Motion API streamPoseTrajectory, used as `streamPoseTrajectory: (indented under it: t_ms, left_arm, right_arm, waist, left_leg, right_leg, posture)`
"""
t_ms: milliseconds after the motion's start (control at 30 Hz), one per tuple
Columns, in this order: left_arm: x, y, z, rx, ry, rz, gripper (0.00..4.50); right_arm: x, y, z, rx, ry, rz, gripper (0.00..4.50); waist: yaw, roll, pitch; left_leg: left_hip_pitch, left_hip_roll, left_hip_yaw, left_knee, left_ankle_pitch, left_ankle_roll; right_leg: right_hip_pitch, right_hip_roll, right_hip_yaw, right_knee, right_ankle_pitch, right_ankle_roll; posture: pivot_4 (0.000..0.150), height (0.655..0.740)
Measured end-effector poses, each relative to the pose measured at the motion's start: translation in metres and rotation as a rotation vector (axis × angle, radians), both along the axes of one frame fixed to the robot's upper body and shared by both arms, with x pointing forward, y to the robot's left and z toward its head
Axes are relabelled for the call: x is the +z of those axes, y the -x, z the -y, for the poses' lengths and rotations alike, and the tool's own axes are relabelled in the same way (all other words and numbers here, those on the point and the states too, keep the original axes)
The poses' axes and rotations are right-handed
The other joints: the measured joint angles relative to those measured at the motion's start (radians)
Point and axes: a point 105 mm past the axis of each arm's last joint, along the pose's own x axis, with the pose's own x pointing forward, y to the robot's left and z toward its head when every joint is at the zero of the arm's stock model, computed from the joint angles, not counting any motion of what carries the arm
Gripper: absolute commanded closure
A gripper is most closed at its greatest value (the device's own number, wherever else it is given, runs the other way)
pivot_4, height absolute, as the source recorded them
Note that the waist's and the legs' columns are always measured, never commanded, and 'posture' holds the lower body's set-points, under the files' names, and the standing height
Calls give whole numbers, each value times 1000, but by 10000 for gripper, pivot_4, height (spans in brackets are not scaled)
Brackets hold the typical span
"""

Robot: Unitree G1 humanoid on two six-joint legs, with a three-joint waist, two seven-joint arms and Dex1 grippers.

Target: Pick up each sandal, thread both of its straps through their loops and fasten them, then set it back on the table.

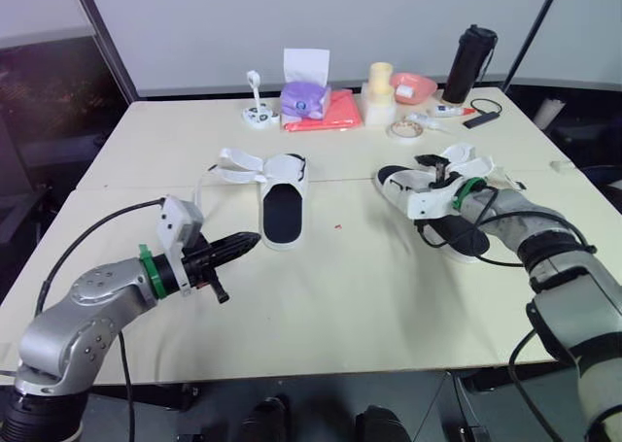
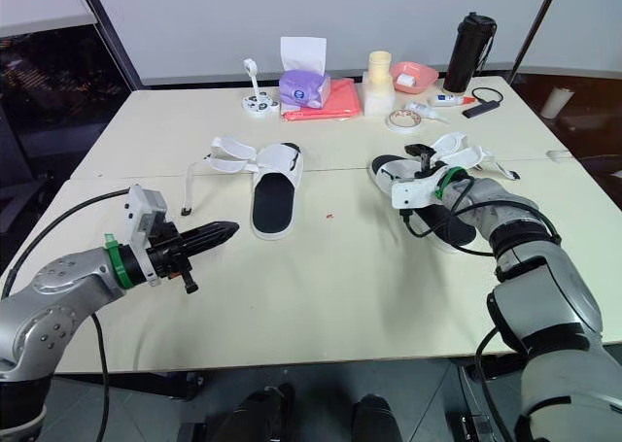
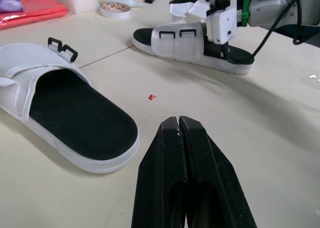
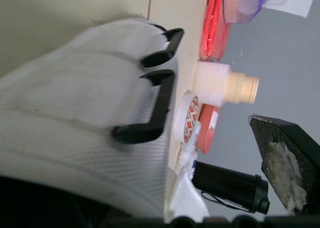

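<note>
Left hand (image 3: 179,122): black fingers pressed together, holding nothing; it hovers well above the surface (image 1: 369,296), just off the near end of the left sandal (image 1: 283,209).
Left sandal: flat on its sole, with its white straps (image 1: 236,166) splayed loose to one side.
Right hand (image 1: 439,173): well to the right of the left sandal, over the band of the right sandal (image 1: 459,232); it is open, not gripping yet.
Left wrist view: adds two black loops (image 3: 175,34) standing on the right sandal's white band.
Right wrist view: adds the band's mesh weave, close up.
Beyond the left sandal: red folder (image 1: 326,118), tape roll (image 1: 405,129) and black bottle (image 1: 469,63).
</note>
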Motion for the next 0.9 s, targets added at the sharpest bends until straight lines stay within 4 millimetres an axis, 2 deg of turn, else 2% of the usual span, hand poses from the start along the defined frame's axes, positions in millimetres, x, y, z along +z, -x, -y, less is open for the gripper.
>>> streamPoseTrajectory:
  t_ms: [233, 467, 600, 767, 900]
  left_arm:
    - [-2, -1, 1, 11, 6, -2, 45000]
    - [-4, -2, 5, 6, 19, -6, 45000]
    - [-1, -3, 13, -14, 24, 11, 45000]
    - [3, -9, 27, -71, 40, 20, 45000]
    - [-4, -18, 28, -117, 35, 3, 45000]
  right_arm:
    - [-7, -1, 3, -19, 16, -24, 44667]
    - [-5, 2, 3, 15, 26, -5, 44667]
    - [13, 10, 12, 68, 40, 54, 44667]
    - [33, 36, 9, 267, 77, 110, 44667]
    - [31, 67, -6, 484, 117, 68, 44667]
  waist:
    - [-19, 0, 0]
    - [-23, 0, 0]
    - [-18, 0, 0]
    - [-19, 0, 0]
    - [-25, 0, 0]
  left_leg:
    - [0, 0, 0, 0, 0, 0]
    - [0, 0, 3, -1, 1, -1]
    - [0, -1, 4, -1, 1, -1]
    - [0, -1, 6, -1, 1, -1]
    - [1, 0, 9, -1, 1, 0]
  right_leg:
    - [-1, 0, 0, 1, 0, 0]
    - [-6, 0, 5, 7, 0, 0]
    - [-6, 0, 7, 8, 0, 0]
    - [-8, 0, 8, 9, 0, 0]
    - [-9, 1, 12, 10, 0, 0]
  posture:
    - [1500, 7400]
    - [1500, 7400]
    - [1500, 7400]
    - [1500, 7400]
    - [1500, 7400]
